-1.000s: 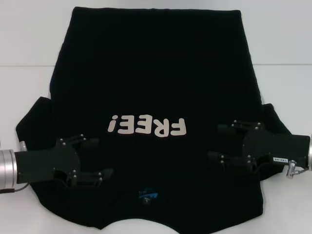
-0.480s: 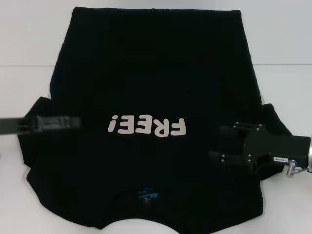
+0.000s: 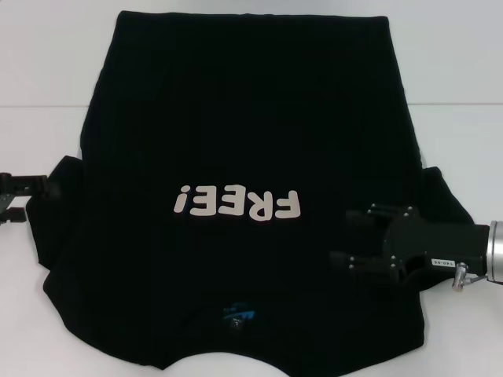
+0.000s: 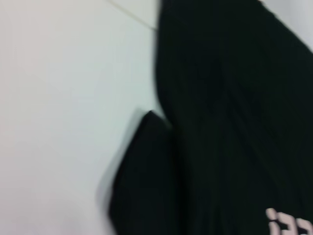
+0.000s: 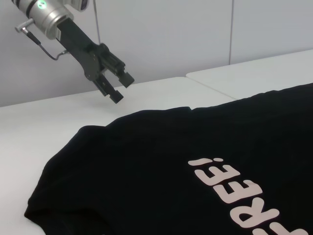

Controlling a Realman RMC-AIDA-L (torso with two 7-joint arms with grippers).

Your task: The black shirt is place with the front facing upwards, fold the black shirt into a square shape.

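Right pincer (image 3: pixel 346 236) apparently open over black shirt (image 3: pixel 251 118) lettered "FREE!".

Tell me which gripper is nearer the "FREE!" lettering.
Right. The right gripper hovers over the shirt just beside the lettering; the left gripper is off the shirt's sleeve edge.
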